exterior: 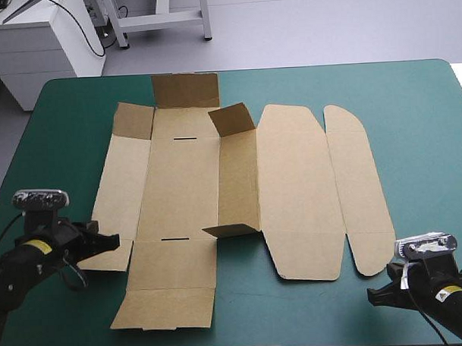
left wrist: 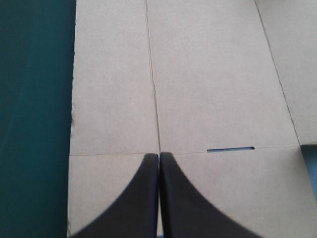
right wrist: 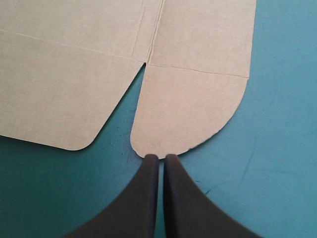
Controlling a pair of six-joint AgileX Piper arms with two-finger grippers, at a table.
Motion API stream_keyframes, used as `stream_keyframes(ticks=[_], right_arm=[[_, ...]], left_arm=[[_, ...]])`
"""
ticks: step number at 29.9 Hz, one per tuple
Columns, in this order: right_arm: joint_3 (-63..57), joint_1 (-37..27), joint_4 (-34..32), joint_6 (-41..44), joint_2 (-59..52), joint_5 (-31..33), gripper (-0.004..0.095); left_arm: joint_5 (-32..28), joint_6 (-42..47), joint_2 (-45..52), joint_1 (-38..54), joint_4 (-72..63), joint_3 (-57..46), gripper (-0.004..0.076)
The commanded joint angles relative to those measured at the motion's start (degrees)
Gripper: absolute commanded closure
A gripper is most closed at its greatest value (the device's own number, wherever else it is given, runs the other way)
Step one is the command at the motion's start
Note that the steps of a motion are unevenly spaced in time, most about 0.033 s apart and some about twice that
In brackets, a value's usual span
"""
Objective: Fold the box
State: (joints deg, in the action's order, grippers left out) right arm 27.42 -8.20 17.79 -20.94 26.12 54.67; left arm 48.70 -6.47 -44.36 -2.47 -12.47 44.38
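The cut brown cardboard box (exterior: 182, 182) lies spread mid-table on the teal-green cover (exterior: 412, 136). Only the high view shows its upturned corner flaps (exterior: 231, 118). The left gripper (left wrist: 159, 154), fingers pressed together and empty, is over the board. The right gripper (right wrist: 161, 157), likewise closed, has its tips at a rounded flap (right wrist: 188, 109); whether they touch it is unclear.

Box (left wrist: 213, 84): continues beyond the frame in both wrist views. Left gripper (left wrist: 159, 155): its black fingers (left wrist: 193, 208) hide part of the panel beneath them.
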Motion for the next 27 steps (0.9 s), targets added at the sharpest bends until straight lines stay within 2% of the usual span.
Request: stream_keyframes(ticks=[1,8,13,19,27], right_arm=[[1.2,0.1,-0.1,-0.6,0.4,-2.7,0.0887],[1.2,0.1,-0.1,-0.6,0.4,-2.2,0.0887],[1.2,0.1,-0.1,-0.5,0.4,-2.2,0.0887],[1.2,0.1,-0.1,-0.5,0.4,-2.2,0.0887],[1.2,0.1,-0.1,-0.5,0.4,-2.2,0.0887]], left_arm=[[-4.3,0.1,-6.5,-0.4,-0.6,5.0,0.0732],[-3.7,0.3,-21.8,0.1,2.2,12.4,0.0732],[-2.1,-2.5,-29.9,6.2,-3.9,19.0,0.0732],[5.0,-13.3,-35.3,16.2,-16.2,23.9,0.0732],[17.1,-25.2,-42.0,30.7,-30.1,24.5,0.0732]])
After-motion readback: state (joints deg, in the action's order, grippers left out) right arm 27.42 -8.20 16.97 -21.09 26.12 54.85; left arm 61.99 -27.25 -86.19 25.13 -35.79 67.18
